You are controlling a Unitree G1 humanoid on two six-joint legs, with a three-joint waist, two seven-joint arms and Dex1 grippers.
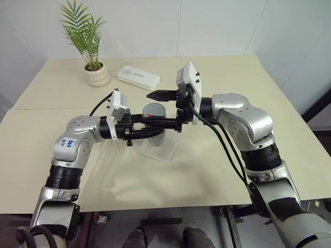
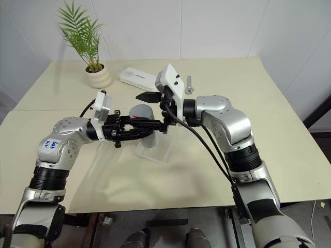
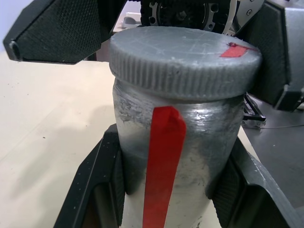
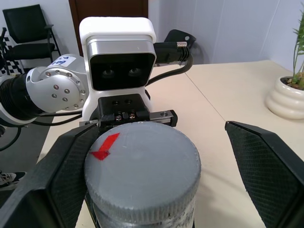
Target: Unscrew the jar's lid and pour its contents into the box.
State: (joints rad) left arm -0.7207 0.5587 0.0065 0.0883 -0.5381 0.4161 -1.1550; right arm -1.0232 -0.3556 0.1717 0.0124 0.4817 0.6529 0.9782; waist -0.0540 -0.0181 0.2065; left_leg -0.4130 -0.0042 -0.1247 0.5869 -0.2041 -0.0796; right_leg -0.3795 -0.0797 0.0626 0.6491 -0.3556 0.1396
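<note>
Here the jar [image 3: 171, 156] stands upright, its long axis vertical, held above the table [image 1: 62, 134] between the black fingers [image 3: 99, 180] of the left gripper [image 1: 155, 130], whose jaws are clamped tight on the jar's body below the cap. The red stripe label [image 3: 162, 166] runs down the side of the jar along that same vertical line, facing back toward the left wrist. The lid [image 3: 183, 59] sits flat and level on top, grey and ribbed round its edge, with its small red mark [image 4: 105, 146] near the rim; it is seated on the jar. The right gripper [image 1: 168, 111] reaches in level from the other side with its jaws spread wide, one finger [image 4: 266, 171] on each side of the lid and apart from it on at least the far side; in the right wrist view the near finger lies close by the lid's edge, and I cannot tell whether it touches. The box [image 1: 160, 150], clear and shallow, rests on the table directly beneath the held jar. Whether anything lies inside the jar cannot be made out through its cloudy wall. Toward the far edge of the table stand a plant pot [image 1: 97, 75] with a green palm and, just beside it, a flat white case [image 1: 138, 77]; a small silver wrench lies near the case.
</note>
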